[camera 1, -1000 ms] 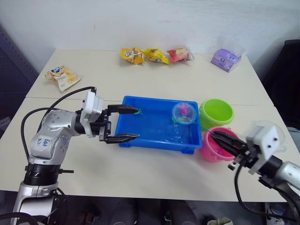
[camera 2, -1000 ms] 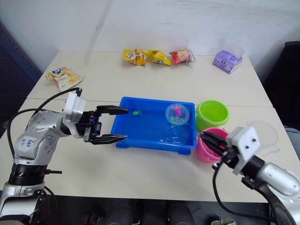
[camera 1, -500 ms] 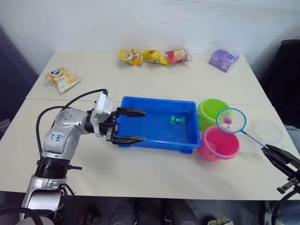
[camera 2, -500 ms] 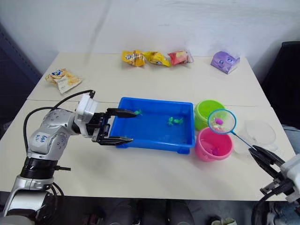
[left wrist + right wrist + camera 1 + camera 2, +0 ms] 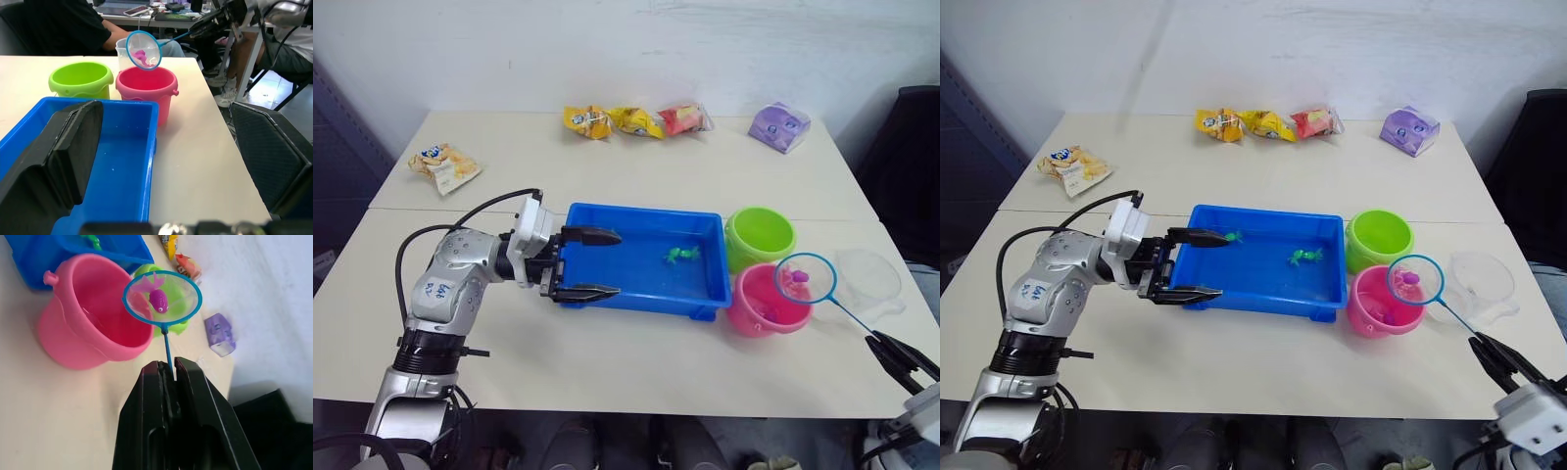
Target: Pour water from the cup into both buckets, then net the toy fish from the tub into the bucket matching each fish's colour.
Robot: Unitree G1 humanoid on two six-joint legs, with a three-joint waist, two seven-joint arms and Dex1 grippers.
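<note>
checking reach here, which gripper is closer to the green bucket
Right. The right gripper sits past the pink bucket, on the green bucket's side of the tub. The left gripper straddles the tub's left end.

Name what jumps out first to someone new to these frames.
The net, held by the right gripper over the rim of the pink bucket with a pink fish in it. Next, the bright blue tub at the table's middle, with the left gripper open astride its near-left corner.
</note>
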